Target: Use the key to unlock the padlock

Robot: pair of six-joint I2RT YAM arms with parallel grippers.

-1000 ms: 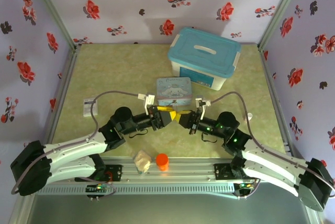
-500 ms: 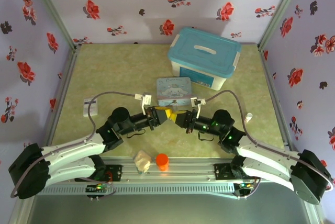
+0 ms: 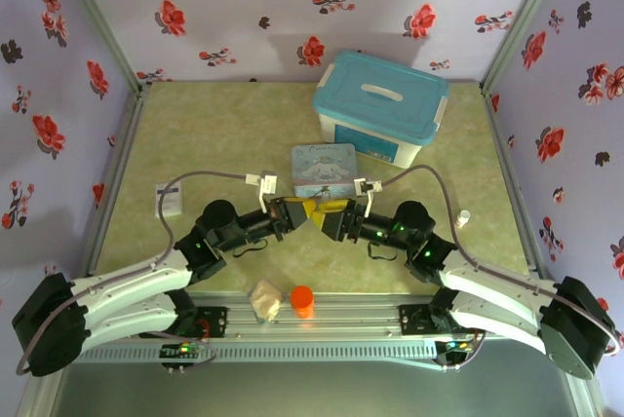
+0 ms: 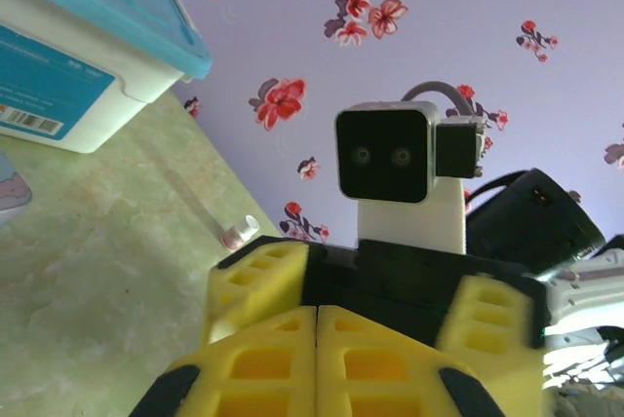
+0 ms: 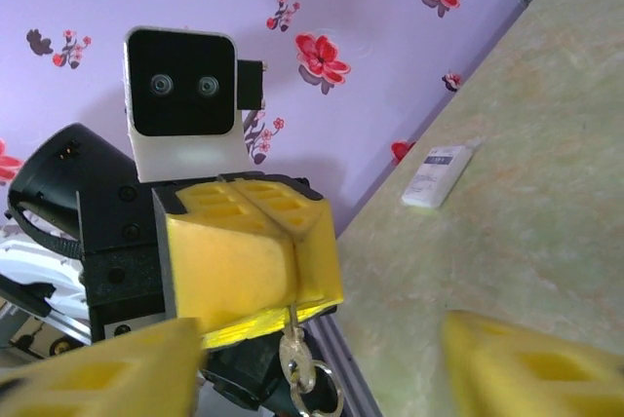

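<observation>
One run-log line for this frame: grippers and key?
left gripper: shut on key | right gripper: open, facing left | key: dangling from closed jaws

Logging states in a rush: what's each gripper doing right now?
Left gripper: closed on the key.
Right gripper: open, holding nothing.
</observation>
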